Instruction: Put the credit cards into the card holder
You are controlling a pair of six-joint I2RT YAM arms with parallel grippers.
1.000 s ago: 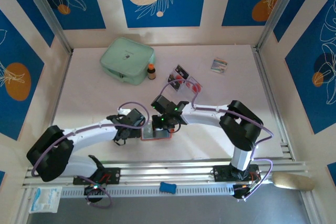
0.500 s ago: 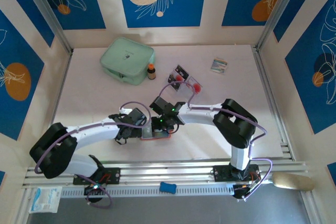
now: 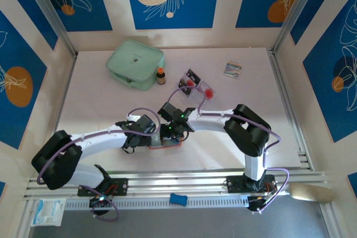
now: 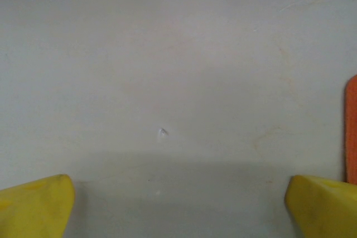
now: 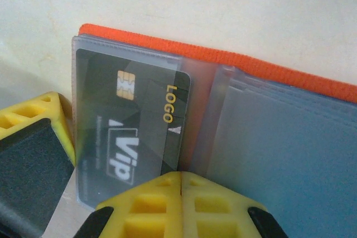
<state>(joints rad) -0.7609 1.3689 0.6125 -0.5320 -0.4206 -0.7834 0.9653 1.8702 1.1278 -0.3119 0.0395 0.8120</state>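
Both arms reached in low toward mid-table, forearms angled inward so the wrists nearly met. My right arm was bent sharply at the elbow, the forearm running back across to the left. My left arm stretched long from its base, wrist turned down toward the table (image 3: 100, 98).

Right gripper (image 5: 181, 178): yellow fingers pressed together, tip to tip, no gap. They sat over the middle of the open card holder (image 5: 268, 68), right where the clear sleeve ended. I could not tell whether any plastic was pinched between them.

Left gripper (image 4: 178, 210): fingers spread wide apart, nothing between them but bare table. The holder's orange edge (image 4: 351, 132) lay just outside my right finger.

From above, the holder (image 3: 167, 142) lay directly under the right gripper (image 3: 172, 133), with the left gripper (image 3: 138, 139) close beside it.

Holder contents: it lay open, orange rim on the far side. One black card (image 5: 131, 124) with a gold chip and "Vip" lettering sat inside the left-hand clear sleeve, just ahead of my closed fingers. The sleeves on the right side looked grey-blue; contents unclear.

Two loose cards (image 3: 198, 84) lay beyond the right gripper, farther out on the table. A small bottle (image 3: 160, 75) and a mint-green pouch (image 3: 135, 62) stood well beyond my left gripper. A multicoloured packet (image 3: 232, 69) lay far off to the right.
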